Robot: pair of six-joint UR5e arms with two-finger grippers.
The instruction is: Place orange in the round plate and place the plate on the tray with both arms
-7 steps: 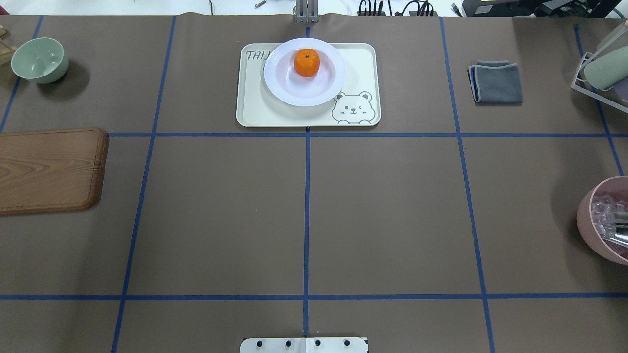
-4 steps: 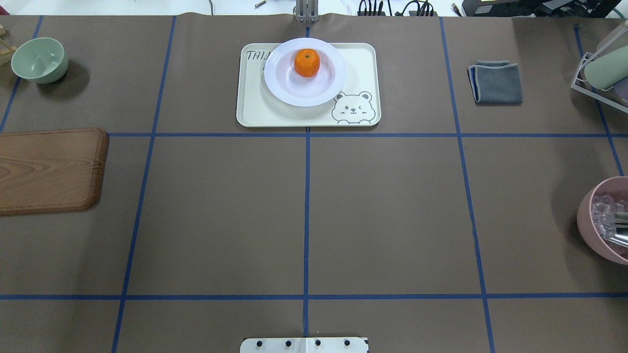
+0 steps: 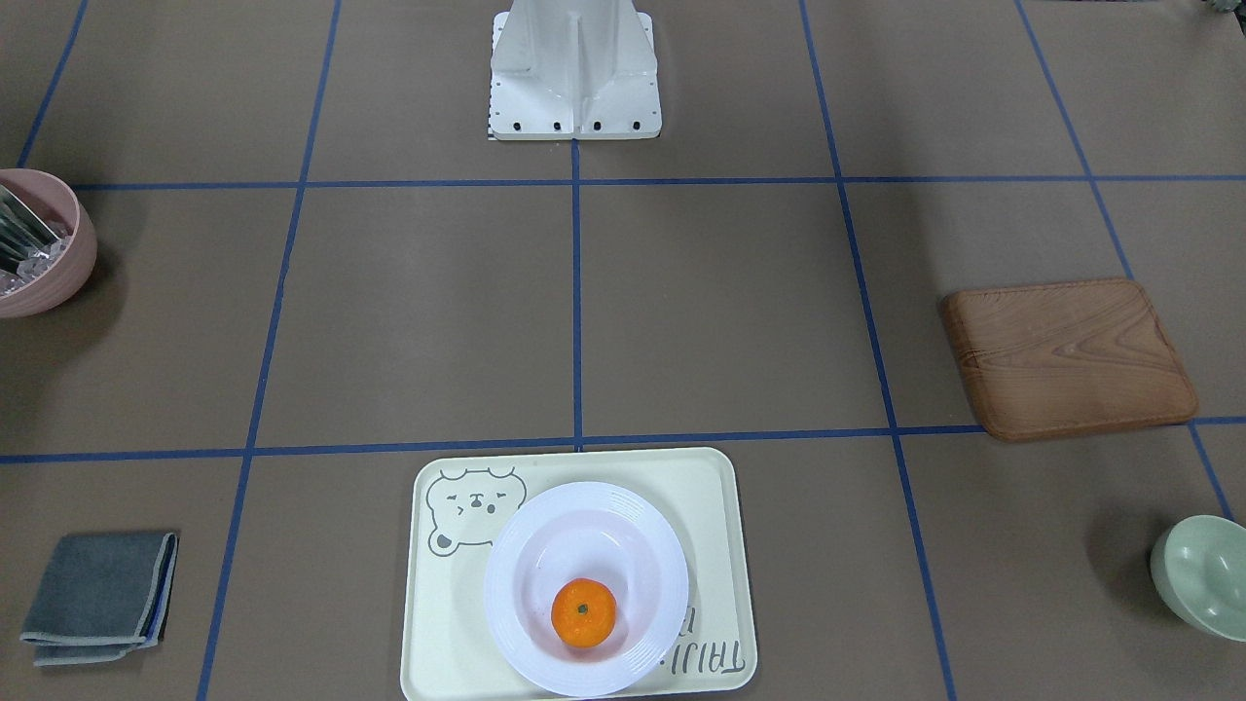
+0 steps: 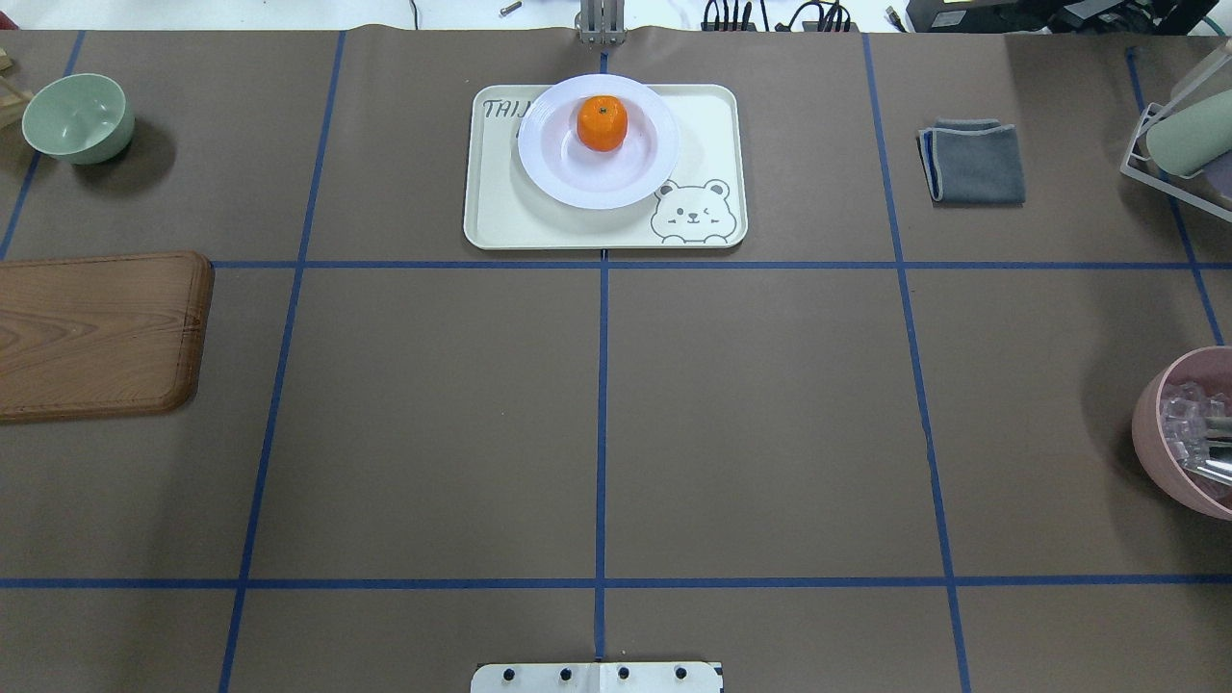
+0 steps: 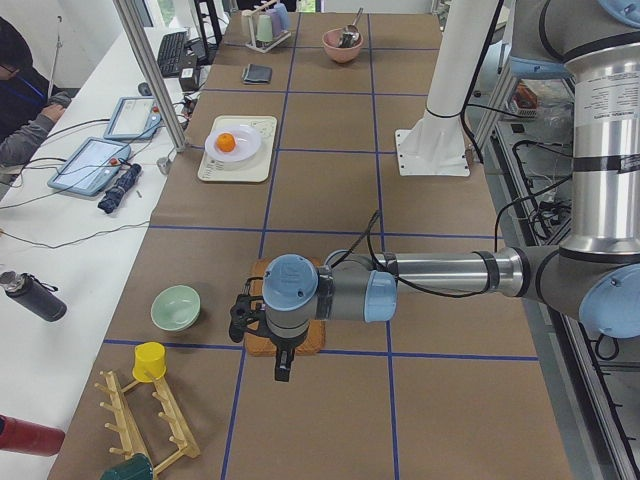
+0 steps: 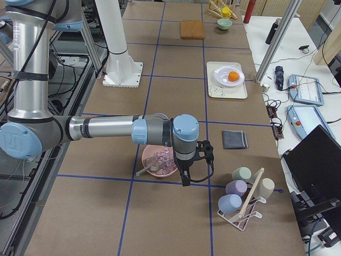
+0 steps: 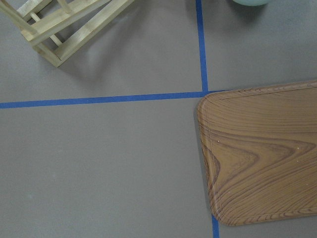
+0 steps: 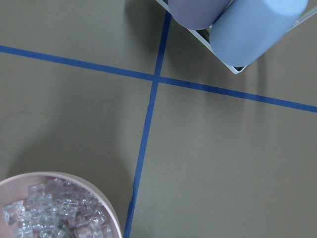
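On the brown, blue-taped table (image 4: pixel 760 423) sit a pale green bowl (image 4: pixel 77 117), a wooden board (image 4: pixel 101 332), the tray (image 4: pixel 500 219) bearing the round plate (image 4: pixel 577 181) with the orange (image 4: pixel 602 123) in it, a folded grey cloth (image 4: pixel 974 162) and a pink bowl (image 4: pixel 1160 433). The left gripper (image 5: pixel 283 368) hangs pointing down by the board, the right gripper (image 6: pixel 185 178) by the pink bowl. Whether either is spread or pressed together, I cannot tell.

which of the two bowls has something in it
The pink bowl on the robot's right: it holds clear cubes and a metal utensil. The pale green bowl on its far left is empty.
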